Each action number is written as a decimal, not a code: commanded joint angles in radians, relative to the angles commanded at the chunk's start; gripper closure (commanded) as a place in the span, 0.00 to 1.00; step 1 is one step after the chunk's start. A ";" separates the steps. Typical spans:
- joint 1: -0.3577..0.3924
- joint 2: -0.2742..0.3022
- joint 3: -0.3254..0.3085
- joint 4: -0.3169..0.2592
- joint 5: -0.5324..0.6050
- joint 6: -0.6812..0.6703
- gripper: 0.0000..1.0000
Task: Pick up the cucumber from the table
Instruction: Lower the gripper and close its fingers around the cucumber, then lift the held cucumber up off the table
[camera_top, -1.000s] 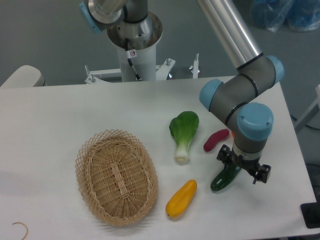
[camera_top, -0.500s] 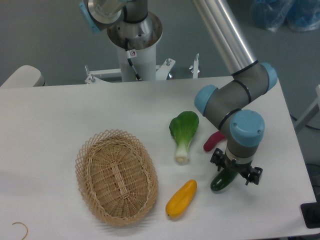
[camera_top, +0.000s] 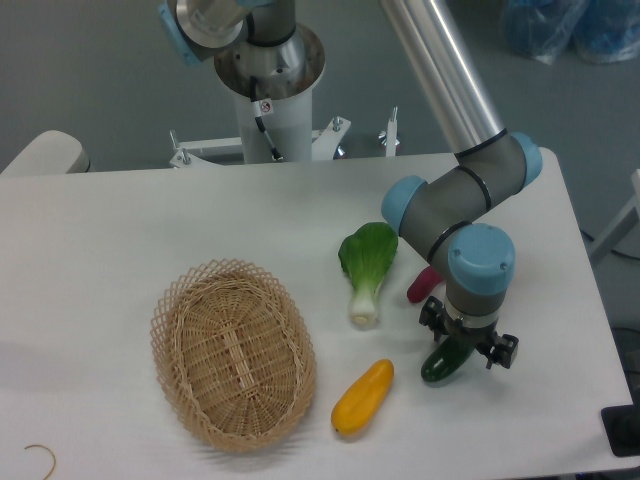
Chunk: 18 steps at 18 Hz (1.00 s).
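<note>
The gripper hangs low over the cucumber on the counter, jaws spread wide either side, apparently poised to clamp it.

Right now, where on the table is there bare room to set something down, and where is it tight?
Bare table: the wide stretch behind and left of the basket, and the near right corner past the gripper. Tight: bok choy, purple piece, cucumber and yellow vegetable cluster together.

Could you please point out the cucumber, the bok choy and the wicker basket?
cucumber (camera_top: 437, 368), fixed camera, on its lower rounded end.
bok choy (camera_top: 369, 250), fixed camera, on its leaf.
wicker basket (camera_top: 172, 310), fixed camera, on its left rim.
</note>
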 joint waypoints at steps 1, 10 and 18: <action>0.002 0.000 0.000 0.000 0.000 0.000 0.40; -0.002 0.005 -0.002 -0.005 0.000 -0.003 0.65; -0.002 0.061 0.095 -0.058 0.000 0.015 0.64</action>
